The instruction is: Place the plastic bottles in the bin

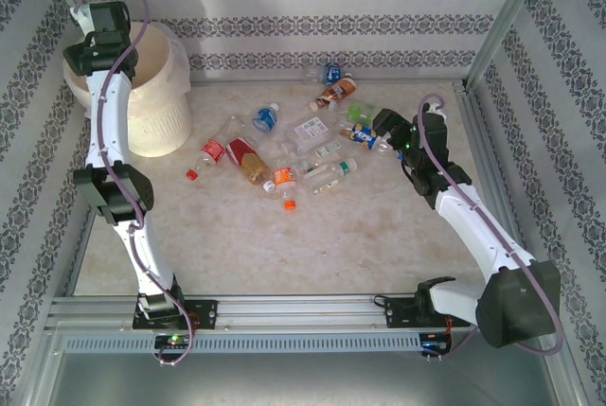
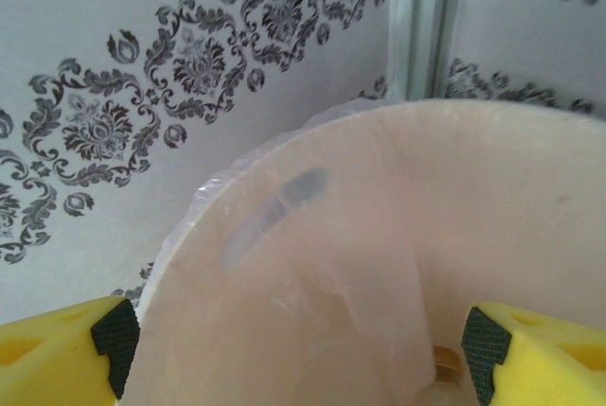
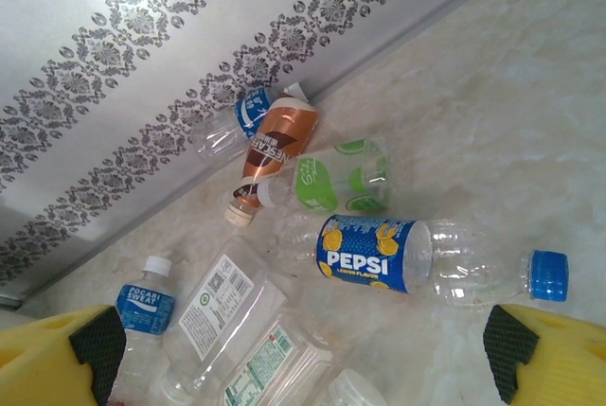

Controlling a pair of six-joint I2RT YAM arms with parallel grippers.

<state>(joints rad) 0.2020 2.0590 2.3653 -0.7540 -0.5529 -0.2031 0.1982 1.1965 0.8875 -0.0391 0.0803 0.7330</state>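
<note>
Lying loose on their sides, the plastic bottles (image 1: pixel 284 155) crowd the middle and far part of the marble-look table (image 1: pixel 284 255), from a red-labelled bottle (image 1: pixel 214 150) at nine o'clock of the heap to a brown bottle (image 1: pixel 333 94) near the back wall at one o'clock. The bin (image 1: pixel 161 108) stands at ten o'clock on the table, close against the patterned wall (image 1: pixel 331 18) and near the heap's left end. The left gripper (image 1: pixel 102 27) hangs over the bin's far-left rim. Its wrist view shows the fingers (image 2: pixel 114 335) spread wide, with nothing between them, above the bag liner (image 2: pixel 213 193). A small brownish thing deep in the bin, at five o'clock of that view, is too blurred to name. The right gripper (image 1: pixel 379 132) hovers high at the heap's three o'clock edge, its jaws wide and empty. Just ahead of it lies a Pepsi bottle (image 3: pixel 398 256), blue cap toward three o'clock. A green-labelled bottle (image 3: pixel 341 179) and the brown Nescafe one lie beyond it at twelve, and a Pocari Sweat bottle (image 3: pixel 142 316) at eight. The wrist picture's lower edge cuts off two clear bottles, and the left arm (image 1: pixel 109 132) hides part of the bin's rim from above.
</note>
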